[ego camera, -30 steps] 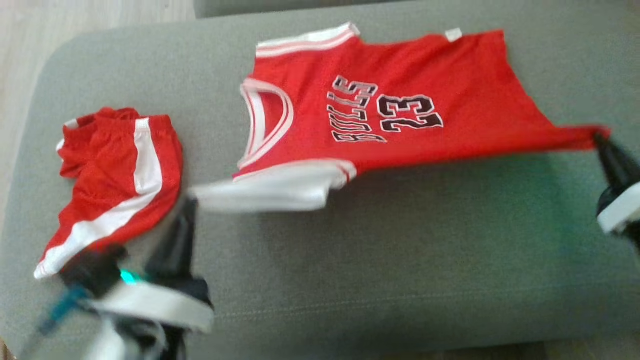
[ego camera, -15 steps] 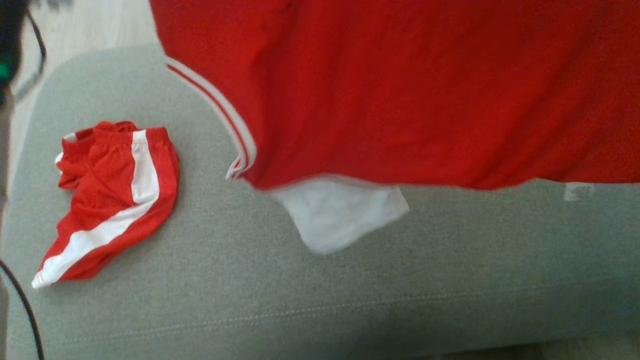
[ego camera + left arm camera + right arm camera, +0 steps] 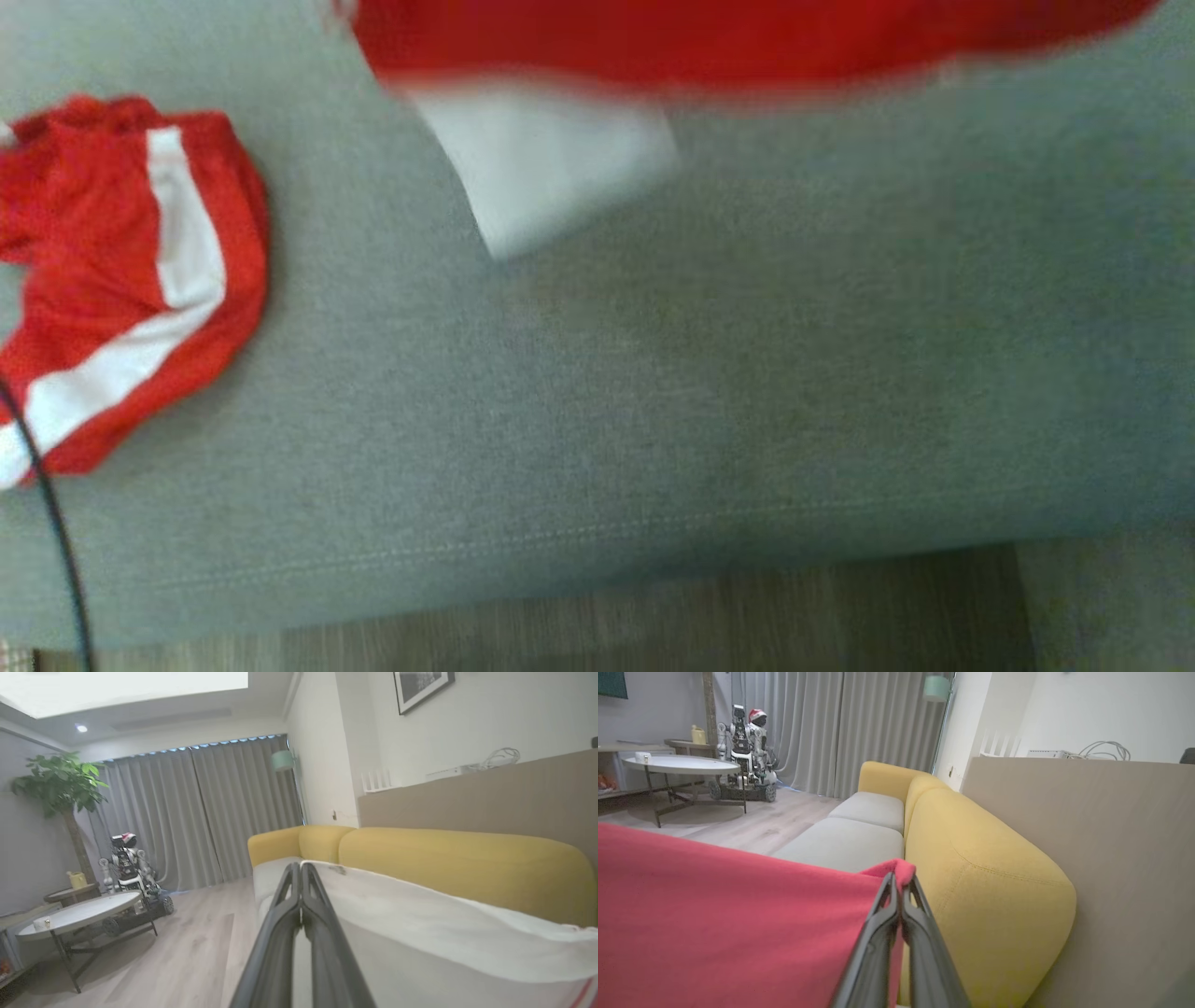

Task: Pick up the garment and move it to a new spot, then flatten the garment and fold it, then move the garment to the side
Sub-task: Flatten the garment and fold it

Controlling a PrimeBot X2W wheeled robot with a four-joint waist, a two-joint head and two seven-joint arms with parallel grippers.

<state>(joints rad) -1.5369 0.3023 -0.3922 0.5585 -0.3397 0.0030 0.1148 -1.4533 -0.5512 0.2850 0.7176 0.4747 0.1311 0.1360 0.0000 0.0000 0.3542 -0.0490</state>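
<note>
You have a red jersey point(image 3: 747, 37) with a plain white panel point(image 3: 551, 159) at its edge. In the left wrist view that white cloth carries thin red stripes at the lower right. The shorts point(image 3: 112, 280) are red with a broad white stripe bending across them. The seat cushion point(image 3: 653, 373) is plain grey, the sofa back point(image 3: 467, 868) mustard yellow and the curtains point(image 3: 196, 812) grey. The floor point(image 3: 747, 607) is wood-grained brown, and the cable point(image 3: 58, 523) is black.

One jersey point(image 3: 747, 37); one pair of shorts point(image 3: 93, 280); two tools point(image 3: 301, 865) point(image 3: 900, 878); one table point(image 3: 79, 910)
</note>
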